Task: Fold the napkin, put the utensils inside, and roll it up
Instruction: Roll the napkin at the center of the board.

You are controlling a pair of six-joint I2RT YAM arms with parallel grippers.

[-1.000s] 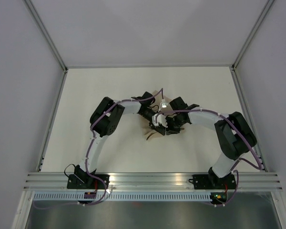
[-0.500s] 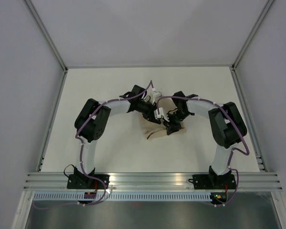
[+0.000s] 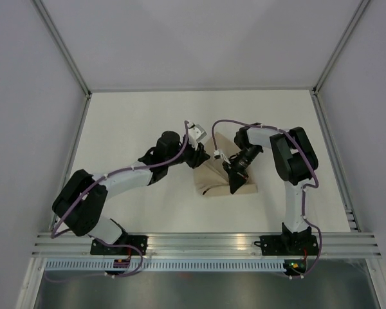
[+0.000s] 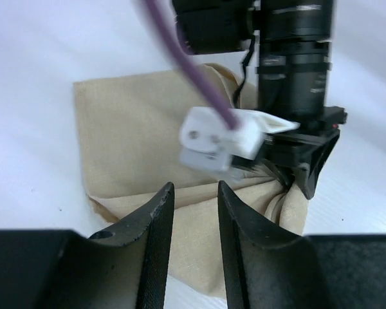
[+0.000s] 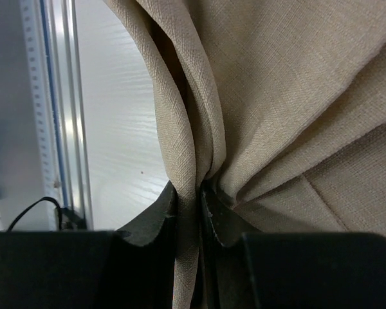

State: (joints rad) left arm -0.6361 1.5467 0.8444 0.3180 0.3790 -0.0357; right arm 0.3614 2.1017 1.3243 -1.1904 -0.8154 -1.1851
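The beige napkin (image 3: 217,175) lies folded and creased on the white table between my two arms. My right gripper (image 3: 235,185) is at its near right part, shut on a bunched fold of the cloth (image 5: 194,161), which gathers into pleats at the jaws. In the left wrist view that same gripper (image 4: 303,177) pinches the napkin (image 4: 128,135). My left gripper (image 4: 194,196) hovers at the napkin's far left edge (image 3: 202,157), open, with only cloth lying below the gap. The utensils are out of view.
The aluminium rail (image 3: 206,243) with both arm bases runs along the near edge, also seen as the rail (image 5: 51,129) in the right wrist view. Grey walls and frame posts (image 3: 71,174) bound the table on the left, right and back.
The left arm has stretched out, the left elbow swinging low to the left. The napkin, bunched under the grippers before, now lies spread wider toward the near right.
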